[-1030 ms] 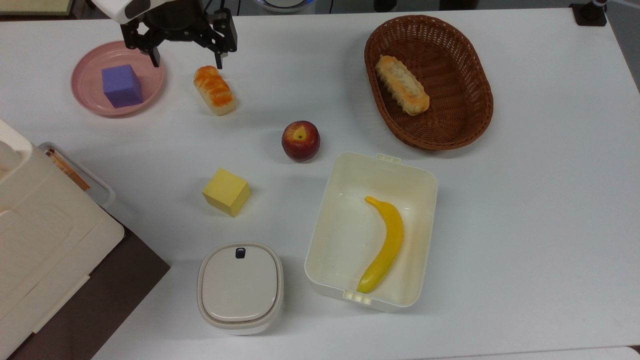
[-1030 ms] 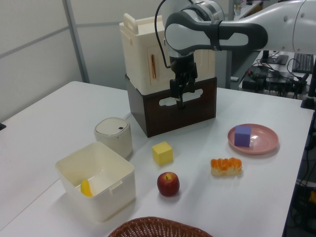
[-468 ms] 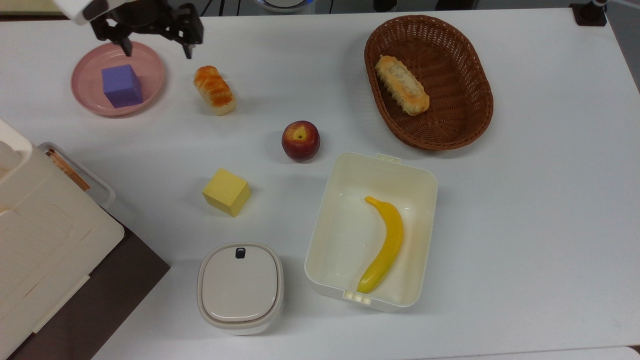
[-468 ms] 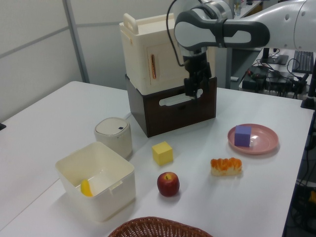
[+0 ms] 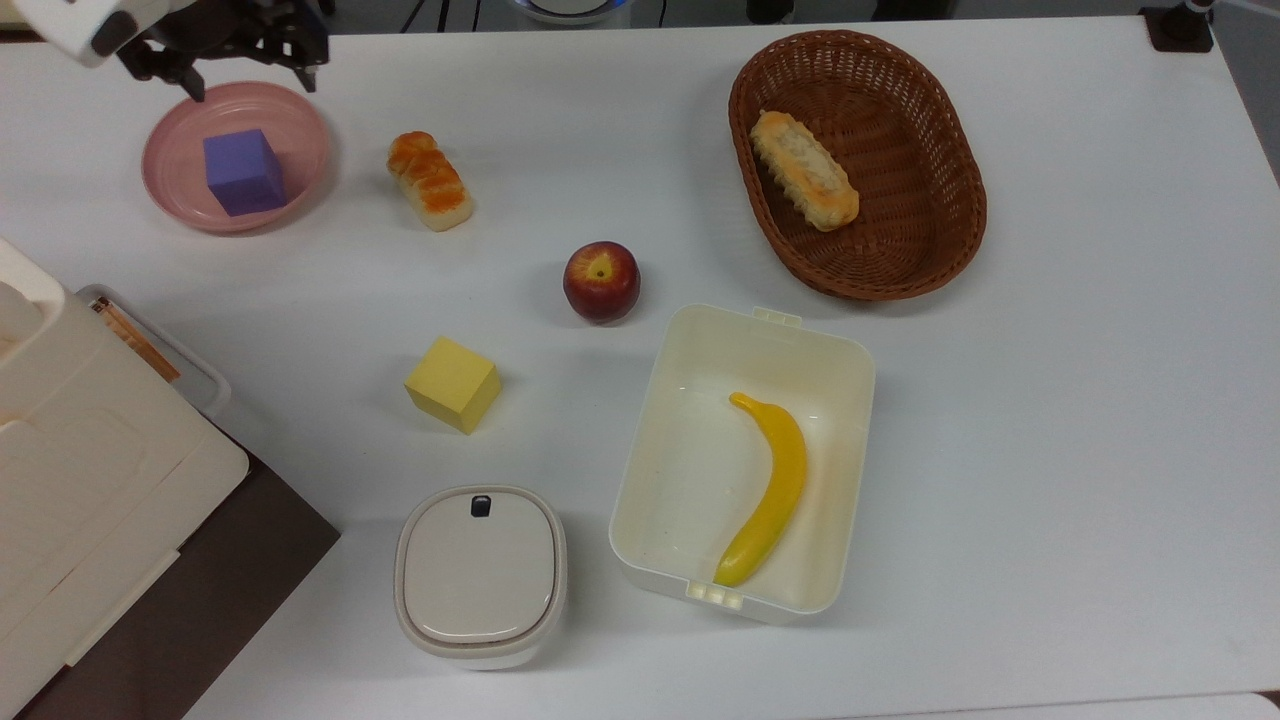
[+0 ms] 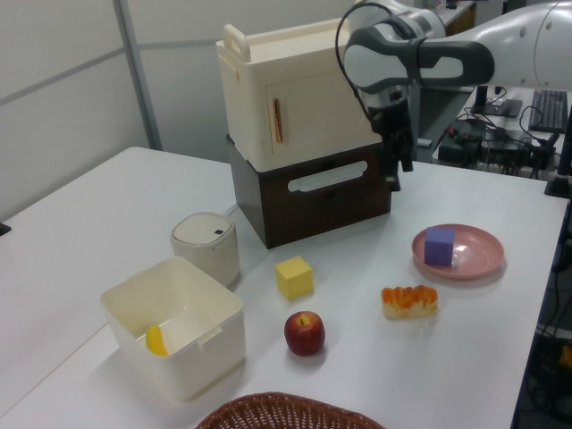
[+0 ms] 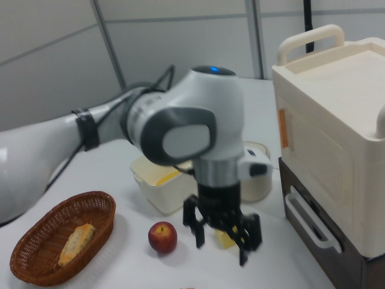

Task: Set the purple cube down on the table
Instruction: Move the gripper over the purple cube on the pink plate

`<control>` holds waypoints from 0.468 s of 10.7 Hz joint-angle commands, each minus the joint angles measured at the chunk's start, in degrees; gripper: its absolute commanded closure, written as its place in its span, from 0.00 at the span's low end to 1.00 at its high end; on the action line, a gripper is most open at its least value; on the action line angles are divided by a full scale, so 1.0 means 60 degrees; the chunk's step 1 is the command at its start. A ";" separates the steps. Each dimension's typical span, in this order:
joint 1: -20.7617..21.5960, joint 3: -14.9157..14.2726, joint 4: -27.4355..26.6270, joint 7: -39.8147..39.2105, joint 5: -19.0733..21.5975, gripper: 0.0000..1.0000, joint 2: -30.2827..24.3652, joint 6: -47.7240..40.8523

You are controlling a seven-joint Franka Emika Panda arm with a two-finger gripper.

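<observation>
The purple cube (image 5: 243, 171) sits inside the pink plate (image 5: 300, 120), a little toward the top view's bottom right of the plate's middle, with its faces turned slightly off the plate's axis. Around that plate the white surface (image 5: 1050, 420) lies bare on the near side, and a glazed bread roll (image 5: 429, 180) rests just to the top view's right of the plate. The gripper (image 5: 246, 82) hangs above the plate's far rim, well over the cube and not touching it; its fingers are spread apart and hold nothing.

The step in hand looks like the approach for the grasp. To do it well, the gripper should centre over the cube rather than the rim, turn so its fingers meet two opposite flat faces, and descend with both fingers clearing the plate's raised edge. A foam-like cube likely needs only a gentle squeeze. Then lift straight up before carrying it to bare surface beside the plate, away from the roll.
</observation>
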 commanded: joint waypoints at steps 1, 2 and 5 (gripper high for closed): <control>-0.0673 -0.0031 -0.0142 -0.1645 -0.0128 0.00 0.0436 -0.0133; -0.0879 -0.0031 -0.0143 -0.1882 -0.0448 0.00 0.0641 -0.0075; -0.0939 -0.0031 -0.0157 -0.2250 -0.1722 0.00 0.1504 -0.0030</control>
